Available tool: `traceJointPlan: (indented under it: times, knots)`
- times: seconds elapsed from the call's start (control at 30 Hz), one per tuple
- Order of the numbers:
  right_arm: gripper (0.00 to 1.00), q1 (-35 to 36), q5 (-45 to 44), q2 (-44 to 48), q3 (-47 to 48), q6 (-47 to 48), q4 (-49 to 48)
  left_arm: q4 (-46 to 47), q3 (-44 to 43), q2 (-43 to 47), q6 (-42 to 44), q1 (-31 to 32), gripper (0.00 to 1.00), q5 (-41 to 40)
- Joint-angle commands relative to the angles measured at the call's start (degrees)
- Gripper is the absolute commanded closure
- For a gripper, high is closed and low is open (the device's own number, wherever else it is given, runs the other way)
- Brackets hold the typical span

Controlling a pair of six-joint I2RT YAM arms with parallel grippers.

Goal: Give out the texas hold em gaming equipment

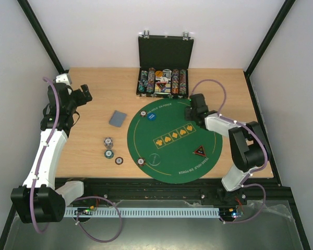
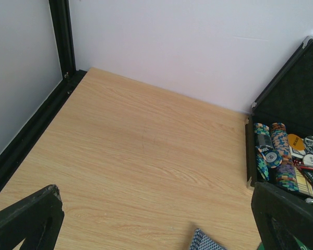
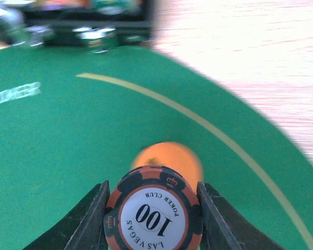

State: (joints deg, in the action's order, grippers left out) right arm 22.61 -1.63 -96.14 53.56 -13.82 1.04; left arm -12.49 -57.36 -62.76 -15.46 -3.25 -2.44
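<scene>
Wooden table [image 1: 94,151] inside white walls, green mat [image 1: 167,156] centred. Right gripper [image 3: 153,208] clamps a 100 chip [image 3: 154,219], lower centre of its wrist view, over the mat; left gripper [image 1: 85,94] gapes empty. Likely placing: next, lower and release near the orange button [image 3: 172,156].

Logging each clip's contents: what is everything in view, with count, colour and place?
table: one, light wood, under everything
case: one, black, open, far edge, chip rows inside
mat: one, green, round, centre-right
cards: one stack, grey-blue, left of mat
loose chips: at least four, striped, mat's near-left side
blue button: one, mat's far-left part
orange button: one, on mat beyond held chip
triangular marker: one, black-red, mat's right part
held chip: one, orange-black, marked 100, in right tool
left tool: one, black, open, empty, above far-left table
right tool: one, black, shut on held chip
</scene>
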Motion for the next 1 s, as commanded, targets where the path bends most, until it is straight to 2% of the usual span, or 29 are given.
traceJointPlan:
  times: [0.0,0.2,0.7,0.97]
  knots:
    - [0.69,-6.0,-0.4,-2.2,1.0,-1.0,0.5,0.5,-0.1,0.1,0.0,-0.2,0.0,-0.2]
    - [0.69,-10.6,2.6,-6.7,4.5,-1.5,0.4,0.6,0.0,0.1,0.1,-0.2,0.01,-0.1]
    - [0.67,-10.8,2.7,-14.7,13.2,-0.2,2.4,0.6,0.0,0.1,0.1,-0.2,0.0,-0.3]
    - [0.61,-11.2,2.9,-17.8,16.0,-0.2,3.1,0.6,0.0,-0.2,0.3,-0.2,0.01,0.0]
